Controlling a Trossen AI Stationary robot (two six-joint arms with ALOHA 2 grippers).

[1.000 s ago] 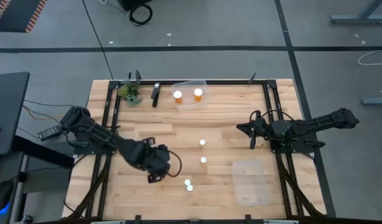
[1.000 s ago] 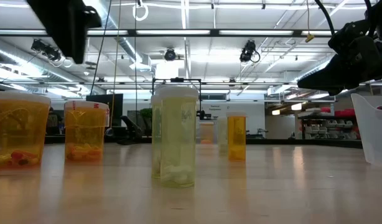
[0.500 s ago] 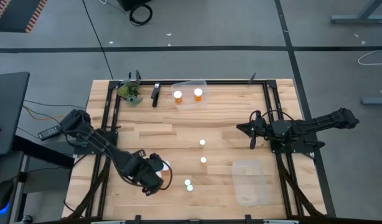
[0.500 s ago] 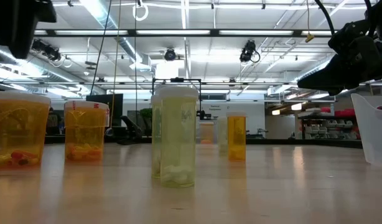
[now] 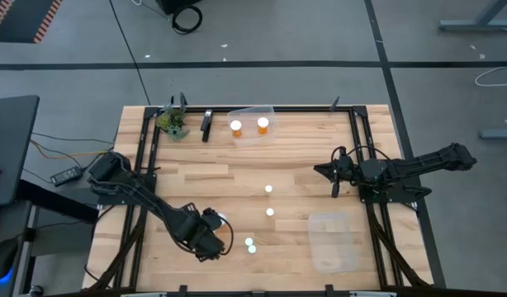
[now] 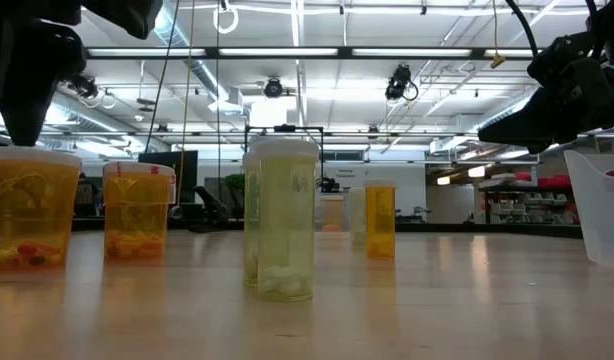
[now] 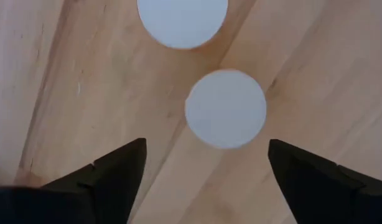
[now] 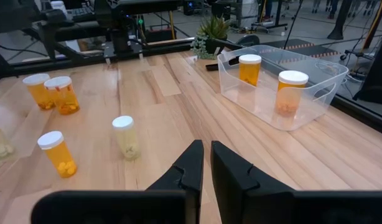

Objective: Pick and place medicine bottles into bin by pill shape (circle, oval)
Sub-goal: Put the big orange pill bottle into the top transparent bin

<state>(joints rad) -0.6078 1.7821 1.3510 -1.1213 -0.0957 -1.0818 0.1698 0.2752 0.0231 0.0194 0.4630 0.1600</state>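
Observation:
Two orange medicine bottles (image 6: 32, 210) (image 6: 137, 210) with white caps stand side by side near the table's near edge (image 5: 250, 245). My left gripper (image 7: 206, 146) hangs open just above them, pointing down, with one white cap (image 7: 225, 109) ahead of its fingertips and the second cap (image 7: 181, 22) beyond. A pale bottle (image 5: 270, 213) and a small orange one (image 5: 268, 189) stand mid-table. My right gripper (image 5: 334, 183) waits shut at the right, above the table.
A clear bin (image 5: 253, 125) at the far edge holds two orange bottles (image 8: 250, 67) (image 8: 292, 92). A second clear bin (image 5: 332, 241) sits at the near right. A small plant (image 5: 172, 124) and a dark tool (image 5: 206, 124) lie at the far left.
My left gripper has gone toward the table's near edge and then down, ending over the pair of orange bottles there. The bottles have stayed where they were.

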